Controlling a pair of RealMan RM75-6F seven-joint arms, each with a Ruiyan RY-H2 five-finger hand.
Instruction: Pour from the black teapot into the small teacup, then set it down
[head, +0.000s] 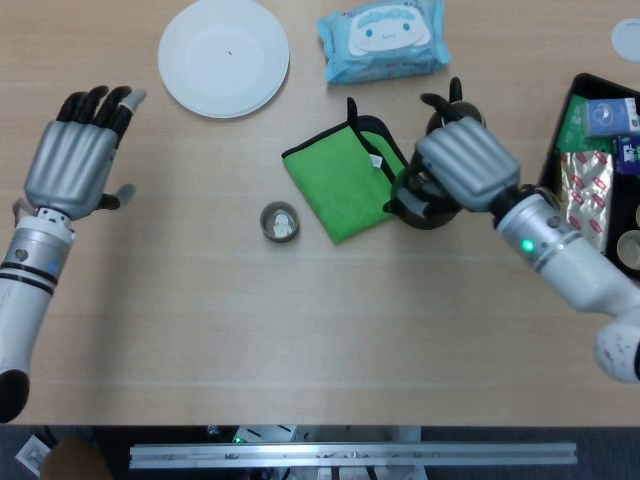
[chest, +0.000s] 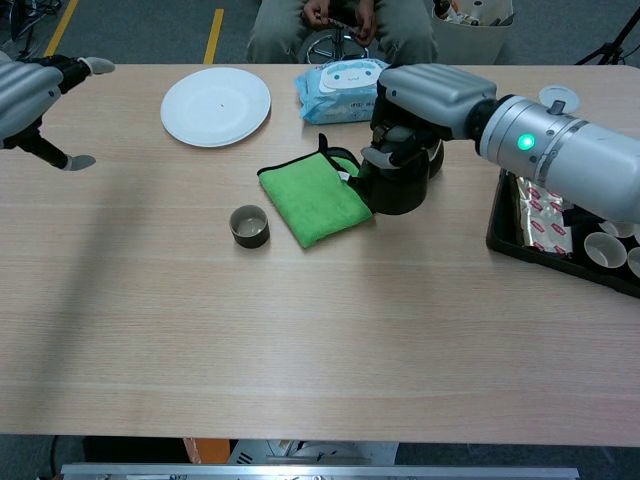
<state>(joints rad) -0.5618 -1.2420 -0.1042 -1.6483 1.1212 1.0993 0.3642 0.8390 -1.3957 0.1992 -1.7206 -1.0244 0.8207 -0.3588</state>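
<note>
Pale wood desk (chest: 300, 340), bare along the near edge. Further in, small teacup (head: 280, 221) upright near the middle, just left of green cloth (head: 345, 185), apart from both hands. Black teapot (chest: 392, 180) carried in right hand (head: 462, 165), over the cloth's right edge and well short of the cup; whether lifted off the cloth or brushing it, cannot tell. Fingers (chest: 400, 132) wrapped down over the pot's top and side, gripping it. Rigid and probably fairly heavy if filled, glazed and likely slippery, breakable if knocked: best held by the handle or firmly round the body, tilted slowly with spout over the cup. Cup small and light, easily toppled by a nudge. Left hand (head: 70, 160) off to the far left above the desk, fingers (head: 92, 105) straight and slightly spread, holding nothing. Behind the teapot, dark pitcher (head: 455, 95) mostly hidden. Black tray (chest: 560, 250) of packets and cups at the right. Farthest back, white plate (head: 223, 56) and blue wipes pack (head: 384, 38).
</note>
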